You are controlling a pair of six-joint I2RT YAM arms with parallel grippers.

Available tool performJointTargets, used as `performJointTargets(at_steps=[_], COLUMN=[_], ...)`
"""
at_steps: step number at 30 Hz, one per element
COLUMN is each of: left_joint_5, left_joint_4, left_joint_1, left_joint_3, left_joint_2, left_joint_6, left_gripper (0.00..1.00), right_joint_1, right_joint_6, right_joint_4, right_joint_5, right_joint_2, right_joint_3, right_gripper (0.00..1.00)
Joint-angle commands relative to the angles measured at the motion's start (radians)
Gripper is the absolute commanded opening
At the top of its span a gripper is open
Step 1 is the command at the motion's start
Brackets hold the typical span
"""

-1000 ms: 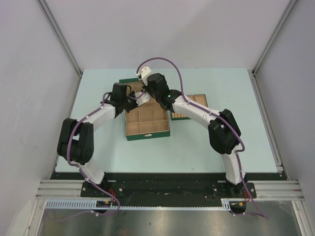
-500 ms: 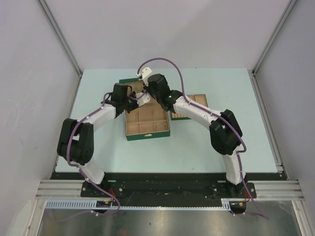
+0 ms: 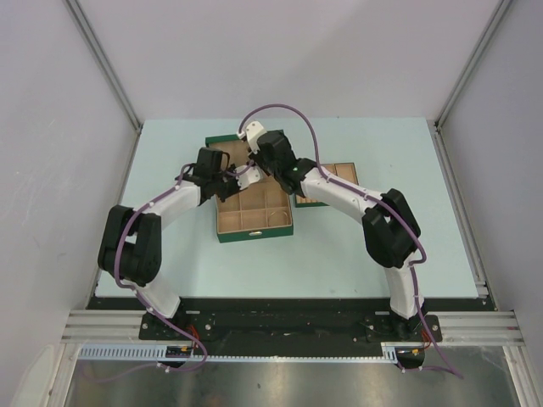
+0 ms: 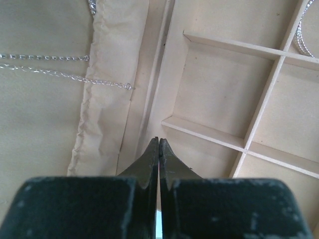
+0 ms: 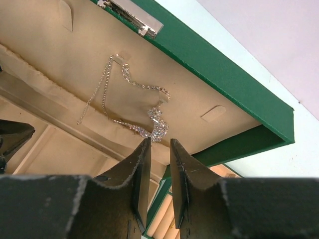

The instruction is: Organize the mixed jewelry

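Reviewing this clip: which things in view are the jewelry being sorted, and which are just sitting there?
Part of the job:
- necklace with sparkly pendant, lying on the box lid's lining
- curved silver piece in a compartment, mostly cut off by the frame

Just there:
- green box
- tan tray, partly under the right arm

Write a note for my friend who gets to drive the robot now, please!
Left tool: shut, empty, over the green box where lid meets compartments.
Right tool: slightly open, holding nothing, tips just short of the pendant cluster.
Chain necklace: hooked over tabs on the lid lining.
Bangle: in a compartment, partly out of view.
Left to do: probably grasp the necklace and put it away.
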State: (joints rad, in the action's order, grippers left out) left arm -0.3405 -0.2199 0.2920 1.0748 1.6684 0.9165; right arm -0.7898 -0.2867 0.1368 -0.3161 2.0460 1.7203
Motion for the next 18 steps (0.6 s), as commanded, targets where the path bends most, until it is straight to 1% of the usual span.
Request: performJointTargets(at_steps=[1, 5, 8, 9, 11, 12, 15, 18], left_joint_5=[-0.074, -0.071, -0.061, -0.051, -0.045, -0.045, -0.037, -0.023], left_joint_4=[0.09, 0.102, 0.108, 0.114, 0.126, 0.135, 0.139, 0.14], left_joint_1=[0.009, 0.009, 0.009, 0.009, 0.003, -0.001, -0.005, -0.008], left_joint_3=[0.019, 0.007, 0.01, 0.013, 0.013, 0.017, 0.039, 0.054], left_joint_2=[-0.091, -0.122, -0.137, -0.145, -0.154, -0.16, -0.145, -0.119], left_joint_6=[-0.053, -0.059, -0.065, -0.064, -0.068, -0.073, -0.07, -0.064], left_gripper=[0.01, 0.01, 0.11, 0.16, 0.21, 0.25, 0.31, 0.33], right_joint_1=[-0.002, 0.006, 0.018, 0.02, 0.03, 0.032, 0.04, 0.04], right_joint_6=[-0.017, -0.023, -0.025, -0.025, -0.026, -0.026, -0.026, -0.026], right_joint_4=[0.063, 0.069, 0.076, 0.081, 0.083, 0.084, 0.086, 0.086], right_joint_5=[0.046, 0.055, 0.068, 0.072, 0.074, 0.077, 0.086, 0.084], right_joint_2=[0.003, -0.001, -0.009, -0.01, -0.017, -0.021, -0.024, -0.024], right_joint_3=[-0.028, -0.034, -0.039, -0.039, -0.042, -0.045, -0.054, -0.06], right_gripper=[0.26, 0.28, 0.3, 0.3, 0.3, 0.31, 0.3, 0.3])
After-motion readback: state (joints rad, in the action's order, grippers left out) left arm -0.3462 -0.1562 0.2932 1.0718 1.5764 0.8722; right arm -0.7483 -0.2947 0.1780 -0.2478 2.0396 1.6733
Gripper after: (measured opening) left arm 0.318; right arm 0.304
